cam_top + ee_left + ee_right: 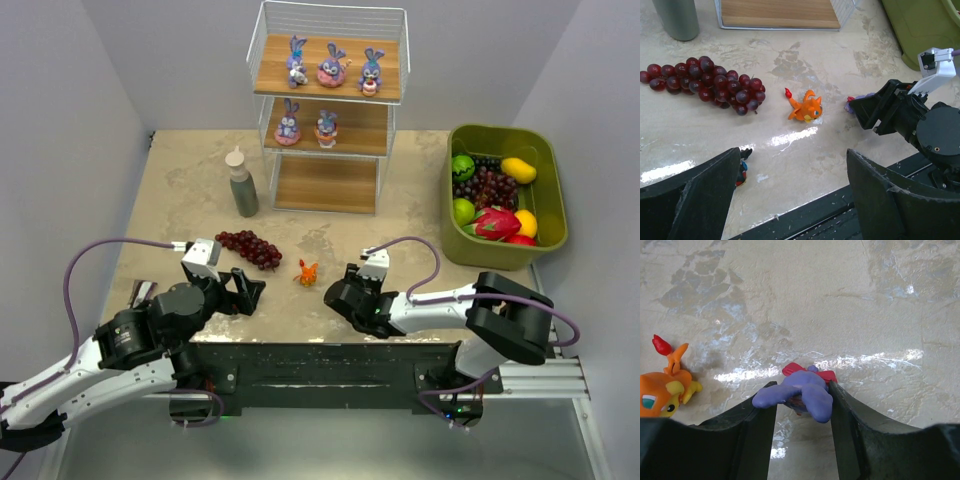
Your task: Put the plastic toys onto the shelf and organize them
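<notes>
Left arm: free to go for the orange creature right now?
Probably yes: the left gripper is open, and the orange creature lies uncovered just ahead, between the grape bunch and the right gripper, closing on a purple bunny.

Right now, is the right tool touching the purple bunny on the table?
Touching. Right wrist view: the purple bunny sits wedged against both fingers of the right tool.
</notes>
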